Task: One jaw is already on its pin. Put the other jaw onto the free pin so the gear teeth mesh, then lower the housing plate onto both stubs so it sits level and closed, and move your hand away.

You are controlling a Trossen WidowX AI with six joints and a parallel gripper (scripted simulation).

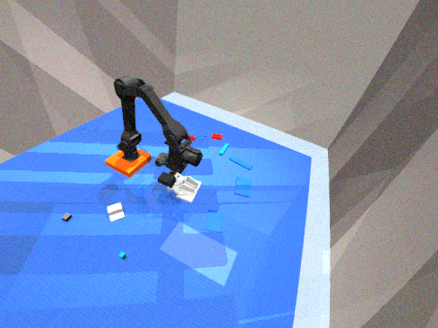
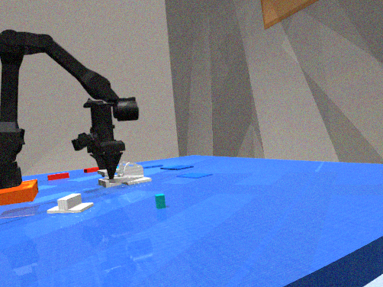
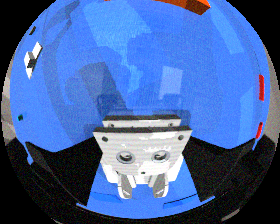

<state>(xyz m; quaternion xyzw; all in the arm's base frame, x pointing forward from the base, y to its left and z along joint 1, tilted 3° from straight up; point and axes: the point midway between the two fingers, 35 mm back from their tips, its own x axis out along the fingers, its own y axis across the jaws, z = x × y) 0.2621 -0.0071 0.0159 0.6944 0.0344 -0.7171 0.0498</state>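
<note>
My gripper (image 1: 173,177) (image 2: 111,178) is shut on the white housing plate (image 3: 142,141) by its two side edges. The plate is low over the near part of the white base (image 1: 190,198) (image 2: 146,180) (image 3: 114,122) and looks about level. Its two round holes show light shapes inside, apparently the stub tops. Whether it is fully seated cannot be told. Two grey-white jaws stick out side by side from under the plate, a left jaw (image 3: 125,189) and a right jaw (image 3: 160,189), apart at their tips. Their pins and gear teeth are hidden under the plate.
A white block with a raised ridge (image 1: 115,212) (image 2: 70,203) (image 3: 30,64) stands apart. A teal block (image 1: 122,255) (image 2: 160,201), a dark block (image 1: 66,217), red bars (image 1: 216,136) (image 2: 58,176) (image 3: 261,87) and flat blue pieces (image 1: 242,187) lie around. The arm stands on an orange base (image 1: 124,162).
</note>
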